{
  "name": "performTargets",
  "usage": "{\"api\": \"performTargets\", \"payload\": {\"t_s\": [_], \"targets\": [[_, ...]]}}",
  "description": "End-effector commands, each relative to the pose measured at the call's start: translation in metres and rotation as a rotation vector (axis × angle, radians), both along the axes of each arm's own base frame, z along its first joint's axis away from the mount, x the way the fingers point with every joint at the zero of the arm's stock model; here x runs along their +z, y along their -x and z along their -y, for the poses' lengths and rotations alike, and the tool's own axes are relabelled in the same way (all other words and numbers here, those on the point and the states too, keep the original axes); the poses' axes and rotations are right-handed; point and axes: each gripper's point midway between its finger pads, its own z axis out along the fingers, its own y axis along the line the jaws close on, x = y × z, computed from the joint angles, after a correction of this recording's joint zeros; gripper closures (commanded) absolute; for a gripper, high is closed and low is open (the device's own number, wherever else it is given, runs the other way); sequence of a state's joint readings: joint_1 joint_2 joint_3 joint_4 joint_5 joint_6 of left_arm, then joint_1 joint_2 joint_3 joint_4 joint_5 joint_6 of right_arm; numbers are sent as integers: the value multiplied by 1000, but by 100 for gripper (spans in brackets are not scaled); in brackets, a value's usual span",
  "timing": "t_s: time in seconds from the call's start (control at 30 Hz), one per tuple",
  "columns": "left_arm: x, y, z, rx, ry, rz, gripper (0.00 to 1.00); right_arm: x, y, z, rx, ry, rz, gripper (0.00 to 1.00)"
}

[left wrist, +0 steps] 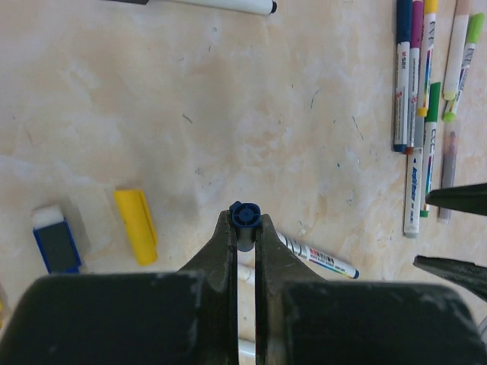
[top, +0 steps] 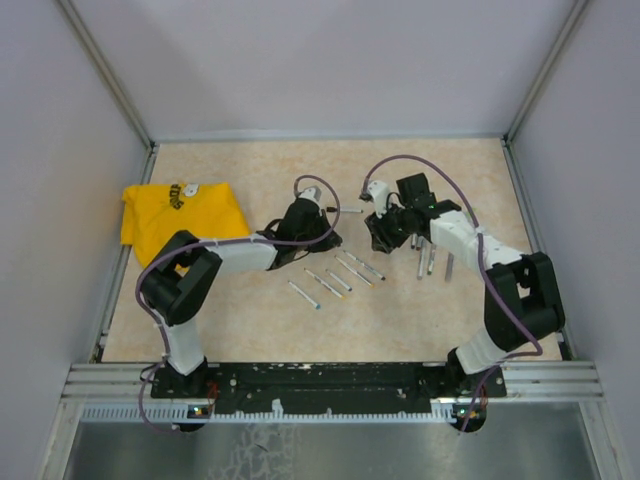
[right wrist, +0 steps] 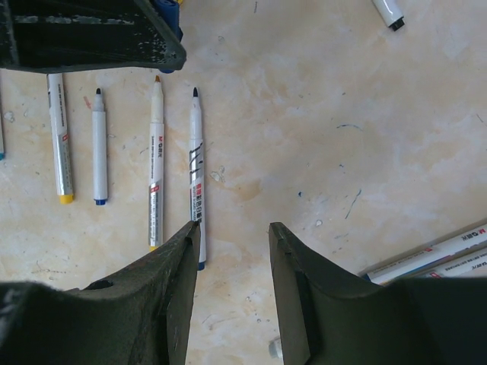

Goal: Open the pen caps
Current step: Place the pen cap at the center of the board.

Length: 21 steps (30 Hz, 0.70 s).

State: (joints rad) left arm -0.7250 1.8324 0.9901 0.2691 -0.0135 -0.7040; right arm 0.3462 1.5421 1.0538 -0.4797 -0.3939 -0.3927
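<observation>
A row of uncapped pens lies on the beige table, nearest the arm bases. Just beyond, the left gripper is clamped tight on a blue pen cap. A yellow pen cap lies loose beside it. The right gripper hangs half-spread, holding nothing, over the row's end. A yellow cloth lies far left.

Overhead view spans the table; both wrist views look closely down.

I see soft, even overhead light in all views: table bright, shadows faint, no glare; wrist views sharp, near black fingers losing detail.
</observation>
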Motion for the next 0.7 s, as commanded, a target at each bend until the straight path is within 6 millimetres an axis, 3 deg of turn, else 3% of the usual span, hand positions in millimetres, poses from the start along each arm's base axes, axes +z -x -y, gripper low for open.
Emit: {"api": "performTargets", "payload": {"t_s": [0.0,0.33,0.67], "targets": [[-8,-10,5,7,-63,-14,100,20,-7,1,1,-28,71,58],[-22,-31,3,72,-144,-19,100,20,-6,1,4,-33,70,58],[-35,-35,-5,97,-191,-35,88,21,-6,1,4,-36,72,58]]}}
